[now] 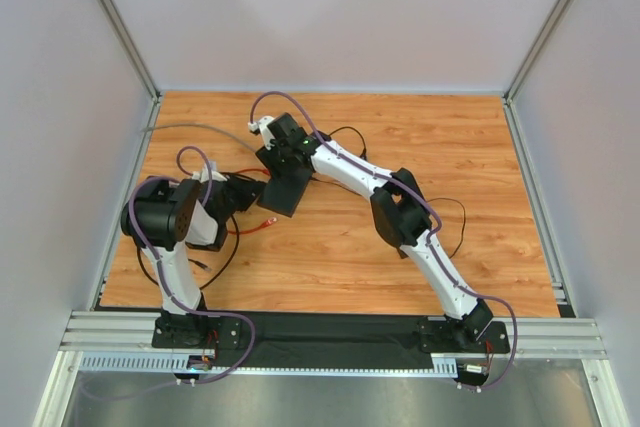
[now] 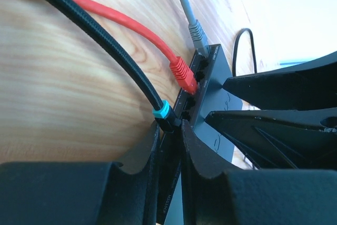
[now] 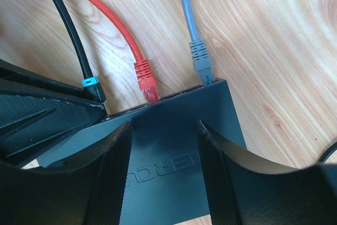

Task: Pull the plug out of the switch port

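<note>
**Left end effector** (image 2: 168, 130): the two fingers are drawn in to a narrow gap and close on the black plug (image 2: 166, 118), which carries a teal band, right at their tips. From that plug a braided black cable (image 2: 89, 30) runs away from the tips over the tabletop (image 3: 274, 35). The plug sits in the end socket of the switch (image 3: 179, 109), directly ahead of the fingers.

**Handling.** The plug body is probably small, rigid and smooth. The best hold is on the boot close to the socket, because the cable is limp and would only bend. The pull should run straight out along the socket axis. A latch tab, if there is one, is hidden.

**Neighbouring leads.** Further right along the socket edge are the red plug (image 3: 146, 80), apparently part-way out, and the grey plug (image 3: 201, 59).

**Right end effector** (image 3: 164, 125): the fingers are partly open over the flat lid of the switch and nothing is pinched between them. They appear to bear down on it. The switch looks light and thin and would likely slide if not braced.

**Lettering.** The raised letters "ERCU" show between the right fingers, and the rest of the word is covered. The print beside the sockets is too small to read.
</note>
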Controlling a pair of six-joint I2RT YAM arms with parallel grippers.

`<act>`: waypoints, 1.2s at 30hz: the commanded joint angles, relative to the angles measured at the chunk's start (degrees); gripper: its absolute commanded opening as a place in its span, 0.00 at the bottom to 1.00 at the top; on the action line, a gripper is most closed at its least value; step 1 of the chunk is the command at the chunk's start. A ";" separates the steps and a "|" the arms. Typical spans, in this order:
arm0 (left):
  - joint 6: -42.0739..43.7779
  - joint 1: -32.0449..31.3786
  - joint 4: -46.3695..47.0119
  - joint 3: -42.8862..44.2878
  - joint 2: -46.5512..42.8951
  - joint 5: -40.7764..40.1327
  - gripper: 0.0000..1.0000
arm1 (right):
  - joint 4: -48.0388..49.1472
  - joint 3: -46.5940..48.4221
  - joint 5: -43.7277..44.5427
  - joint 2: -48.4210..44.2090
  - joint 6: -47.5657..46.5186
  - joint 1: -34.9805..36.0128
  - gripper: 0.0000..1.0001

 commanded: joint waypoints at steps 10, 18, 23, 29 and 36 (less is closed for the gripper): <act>7.88 0.96 19.66 4.96 -1.99 2.32 0.00 | -12.29 -2.63 -1.43 4.60 -0.50 -1.16 0.52; 3.85 0.17 19.84 6.18 1.07 3.35 0.00 | -12.29 -2.36 -1.87 4.69 -0.32 -1.42 0.52; 1.12 -1.23 15.90 2.76 0.47 -1.38 0.00 | -11.76 -2.19 -2.40 4.51 0.56 -1.60 0.53; -1.78 -4.83 7.44 -2.51 -4.98 -11.40 0.00 | -11.41 -1.66 -2.40 4.69 1.00 -1.95 0.53; -7.94 -6.50 9.55 -7.44 -5.61 -18.00 0.00 | -11.06 -1.48 -3.80 4.77 2.14 -2.74 0.54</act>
